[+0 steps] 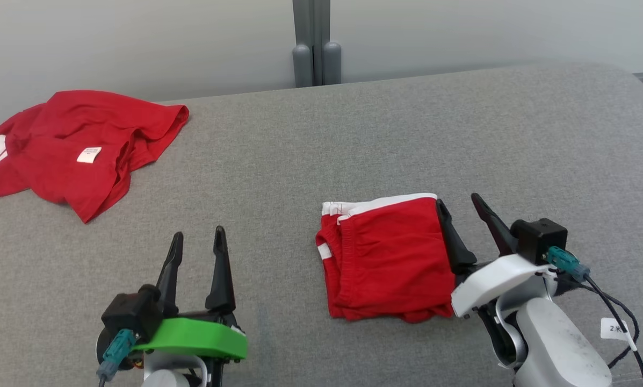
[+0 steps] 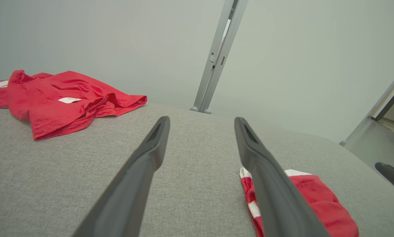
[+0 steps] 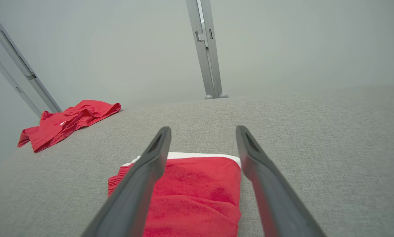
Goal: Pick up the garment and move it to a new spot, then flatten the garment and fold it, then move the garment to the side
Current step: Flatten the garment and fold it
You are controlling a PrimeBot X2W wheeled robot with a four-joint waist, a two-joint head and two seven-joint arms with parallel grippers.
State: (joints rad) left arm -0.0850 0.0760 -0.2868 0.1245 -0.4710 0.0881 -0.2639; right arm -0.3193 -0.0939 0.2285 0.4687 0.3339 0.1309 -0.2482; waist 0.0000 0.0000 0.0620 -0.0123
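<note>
Garment (image 1: 385, 258): lying folded into a compact red block with white trim on the grey tabletop (image 1: 310, 161), right of centre, well apart from a crumpled red shirt (image 1: 74, 145) at the far left. Right hand (image 1: 458, 200): standing wide open, gripping nothing, straddling the block's right edge, inner finger well above the cloth. Left hand (image 1: 198, 232): gaping just as wide, empty, hovering over bare grey near the block's left side.

Judging the fold as finished and the shift to the side as the step in hand. To do it well, probably: lowering the right hand for a bite through every layer at that edge, closing firmly, then carrying low and slowly without spilling the stack open; keeping the left hand clear of the path.

Looking through the right wrist view: getting the alignment plainly, one finger over red, the other over grey. Looking through the left wrist view: catching the block's layered left edge with its white stripe, plus one dark finger (image 2: 392, 174) of the other arm at the right margin. Turning to the head view: seeing both hands and both red pieces laid out together.
</note>
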